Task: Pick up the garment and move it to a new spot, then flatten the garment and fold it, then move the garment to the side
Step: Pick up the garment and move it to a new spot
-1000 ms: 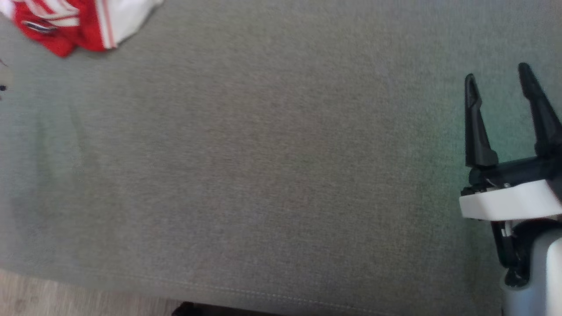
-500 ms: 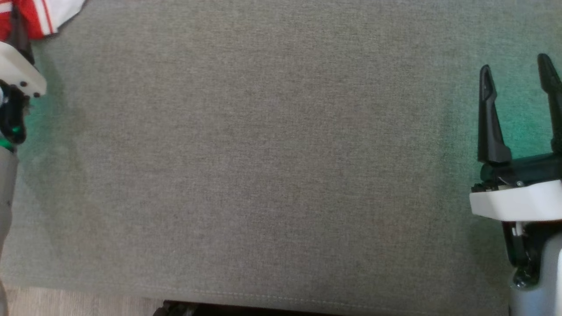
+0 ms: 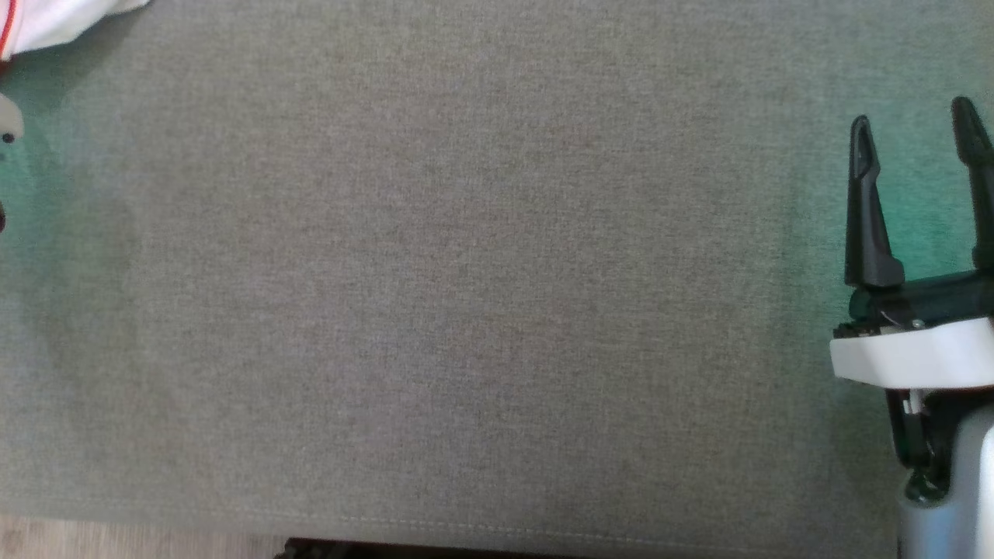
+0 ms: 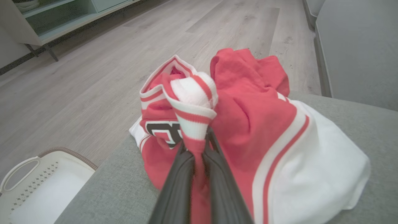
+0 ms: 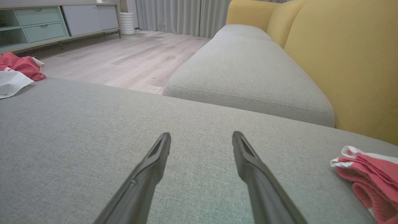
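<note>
Stage: pickup, judged early | left gripper (image 4: 199, 149) sat clamped on bunched garment (image 4: 264, 130), frame centre | right gripper (image 3: 910, 116) stood apart, idle, right edge | move, flatten, fold, set-aside looked undone

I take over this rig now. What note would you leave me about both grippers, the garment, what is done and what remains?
Left gripper: shut on a fold of the red-and-white garment, which lies crumpled near the edge of the grey cushion.
Right gripper: open, empty, above bare cushion.
Another red-and-white cloth lies on the cushion at the right of the right wrist view.
Done: garment grasped.
Left: carry it to a new spot, flatten, fold, move it aside.
</note>
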`<state>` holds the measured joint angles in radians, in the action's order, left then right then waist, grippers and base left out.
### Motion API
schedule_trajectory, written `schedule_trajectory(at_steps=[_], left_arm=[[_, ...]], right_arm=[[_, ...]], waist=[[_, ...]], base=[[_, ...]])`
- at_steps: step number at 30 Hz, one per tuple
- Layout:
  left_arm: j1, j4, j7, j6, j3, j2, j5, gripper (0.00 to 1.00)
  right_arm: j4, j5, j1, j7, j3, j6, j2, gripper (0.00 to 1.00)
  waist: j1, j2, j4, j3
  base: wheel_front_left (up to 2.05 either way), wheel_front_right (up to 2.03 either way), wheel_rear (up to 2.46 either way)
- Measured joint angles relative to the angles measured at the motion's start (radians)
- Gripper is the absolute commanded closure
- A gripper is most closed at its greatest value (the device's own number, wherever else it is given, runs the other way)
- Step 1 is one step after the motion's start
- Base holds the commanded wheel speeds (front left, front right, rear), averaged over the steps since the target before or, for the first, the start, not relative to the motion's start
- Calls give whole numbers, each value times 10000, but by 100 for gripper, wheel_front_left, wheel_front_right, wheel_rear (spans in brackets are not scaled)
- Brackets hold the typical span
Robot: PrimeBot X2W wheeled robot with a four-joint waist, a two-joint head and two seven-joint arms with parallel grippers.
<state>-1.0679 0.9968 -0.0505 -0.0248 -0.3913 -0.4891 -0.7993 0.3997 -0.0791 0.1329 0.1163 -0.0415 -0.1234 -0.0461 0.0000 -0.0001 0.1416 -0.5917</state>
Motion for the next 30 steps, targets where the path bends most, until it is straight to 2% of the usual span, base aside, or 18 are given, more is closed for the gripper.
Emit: schedule_trajectory(at_steps=[8, 13, 18, 23, 27, 30], left_arm=[[-331, 169, -295, 593, -370, -174, 433, 100], [-810, -481, -146, 844, -899, -215, 836, 100], [-1005, -1446, 345, 963, -1327, 27, 984, 100], [-1024, -2535, 869, 961, -1528, 723, 786, 100], [-1028, -3480, 1260, 938, -1580, 1592, 299, 100], [-1008, -4249, 1480, 736, -1559, 2345, -307, 100]], right_arm=[[-951, 366, 8, -525, -50, 0, 2, 0], [-1720, 763, -25, -922, -169, 0, 4, 0], [-2506, 1246, -334, -1371, -245, 0, 6, 0], [-3177, 1745, -907, -1733, -215, 0, 15, 0], [-3524, 1962, -1142, -1933, -173, 0, 17, 0], [-3611, 2027, -1312, -2040, -173, 0, 17, 0]], waist=[[-1, 0, -93, 955], [-1, 0, -192, 1926], [-3, 1, -365, 3094], [-4, 1, -685, 4301], [-4, 1, -1048, 5136], [-6, 1, -1392, 5577]], base=[[0, 0, 0], [0, 0, 0], [0, 0, 0], [0, 0, 0], [0, 0, 0], [0, 0, 0]])
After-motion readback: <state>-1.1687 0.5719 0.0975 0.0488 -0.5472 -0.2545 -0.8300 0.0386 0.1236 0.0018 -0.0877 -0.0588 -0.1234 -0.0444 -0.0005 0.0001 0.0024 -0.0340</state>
